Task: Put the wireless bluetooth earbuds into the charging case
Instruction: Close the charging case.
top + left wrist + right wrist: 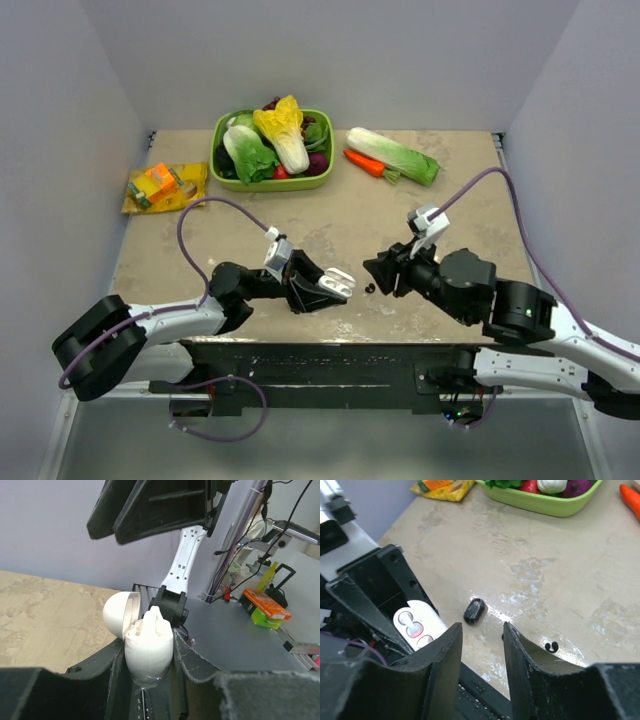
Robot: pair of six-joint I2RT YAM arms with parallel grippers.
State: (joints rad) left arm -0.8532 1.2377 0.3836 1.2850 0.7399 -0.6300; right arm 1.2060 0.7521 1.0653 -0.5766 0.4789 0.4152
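The left gripper (pixel 318 290) pinched the white case (pixel 147 647), whose lid (pixel 117 612) stood open toward 10 o'clock in its wrist view. From above, one black earbud (pixel 474 611) lay on the table (pixel 330 225) at the case's 3 o'clock, between the grippers. The right gripper (pixel 482 630) hung just short of it, fingers spread, holding nothing.

Soft, even overhead light makes all views bright, shadows faint. Pale glare patches shine on the desk (pixel 535 570) in the right wrist view. The right pincer's fingers (pixel 445 675) and left pincer's fingers (pixel 240 692) blur near their lenses; the top view is sharp
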